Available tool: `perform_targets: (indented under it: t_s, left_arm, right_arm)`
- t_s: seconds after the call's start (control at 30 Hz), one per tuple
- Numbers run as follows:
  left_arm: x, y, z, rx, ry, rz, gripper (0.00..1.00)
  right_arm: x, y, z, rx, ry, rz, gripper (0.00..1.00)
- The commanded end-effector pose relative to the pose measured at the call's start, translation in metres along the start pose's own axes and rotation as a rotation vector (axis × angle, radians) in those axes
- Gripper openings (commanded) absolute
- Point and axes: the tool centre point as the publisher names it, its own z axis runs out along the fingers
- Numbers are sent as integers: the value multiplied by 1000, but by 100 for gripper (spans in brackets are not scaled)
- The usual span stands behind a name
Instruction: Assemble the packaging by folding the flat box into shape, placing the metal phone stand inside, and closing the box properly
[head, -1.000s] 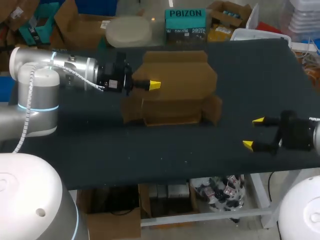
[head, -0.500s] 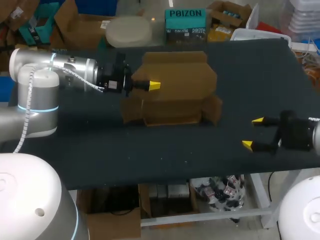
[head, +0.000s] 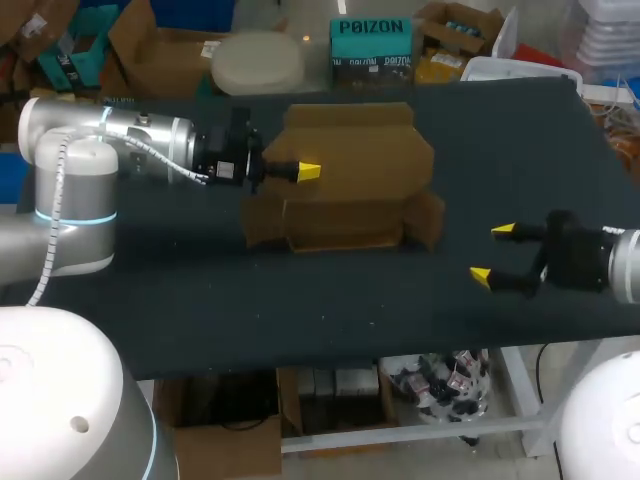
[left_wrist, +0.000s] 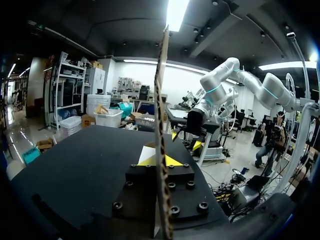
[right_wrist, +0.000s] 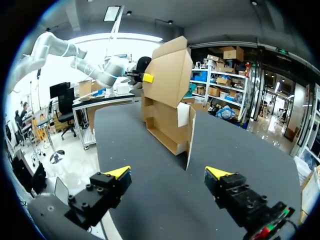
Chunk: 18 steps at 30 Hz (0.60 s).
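A brown cardboard box (head: 350, 190) stands half folded at the table's middle, its tall rear panel raised and its side flaps splayed. My left gripper (head: 309, 171) is shut on the left edge of that raised panel; in the left wrist view the cardboard edge (left_wrist: 160, 100) runs upright between the fingers of my left gripper (left_wrist: 160, 161). To the box's right, apart from it, my right gripper (head: 491, 252) stands open and holds nothing. In the right wrist view the box (right_wrist: 167, 100) lies ahead of my right gripper (right_wrist: 168, 172). No metal phone stand shows.
The black table top (head: 200, 290) surrounds the box. Its front edge (head: 330, 360) runs close below my right gripper, and its right edge (head: 610, 150) lies beyond that arm.
My right gripper has moved left toward the box, still open. The left arm and the box have not moved.
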Motion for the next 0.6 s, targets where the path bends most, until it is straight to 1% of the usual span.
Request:
perform_targets:
  t_s: [0.03, 0.13, 0.3, 0.6]
  left_arm:
    - [-1, 3, -1, -1, 5, 0, 0]
    - [-1, 3, -1, -1, 5, 0, 0]
    - [-1, 3, -1, -1, 5, 0, 0]
    - [-1, 3, -1, -1, 5, 0, 0]
  right_arm:
    - [-12, -1, 31, -1, -2, 5, 100]
    - [-15, 2, 44, -15, -1, 14, 100]
    - [-15, 6, 65, -7, -10, 9, 100]
    - [-17, 7, 86, -6, -2, 17, 100]
